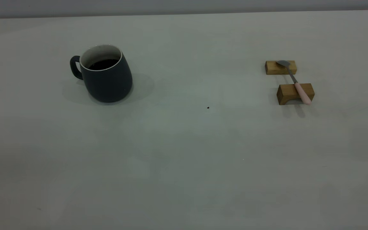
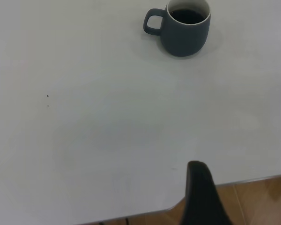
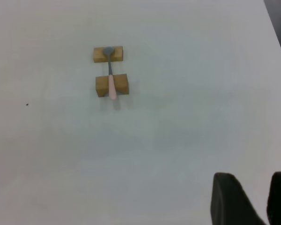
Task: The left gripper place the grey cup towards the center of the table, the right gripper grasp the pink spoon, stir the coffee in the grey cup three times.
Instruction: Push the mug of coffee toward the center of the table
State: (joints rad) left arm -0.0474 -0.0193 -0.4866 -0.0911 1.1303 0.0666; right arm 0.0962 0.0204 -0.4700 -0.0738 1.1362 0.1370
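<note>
The grey cup [image 1: 107, 83] stands upright on the left part of the table [image 1: 184, 159], handle pointing left, with dark coffee [image 1: 104, 64] inside. In the left wrist view the cup [image 2: 185, 35] is far off, and my left gripper [image 2: 201, 197] shows only as one black part over the table's near edge. The pink spoon [image 1: 295, 83] lies at the right, bridging two wooden blocks, bowl away and pink handle toward the front. My right gripper [image 3: 253, 180] hovers open well short of the spoon [image 3: 111, 77], holding nothing. Neither gripper shows in the exterior view.
Two tan wooden blocks [image 1: 280, 67] [image 1: 294, 93] carry the spoon. A tiny dark speck [image 1: 208, 107] marks the table's middle. Wide bare tabletop lies between cup and spoon. Brown floor [image 2: 262, 201] shows past the table edge by the left gripper.
</note>
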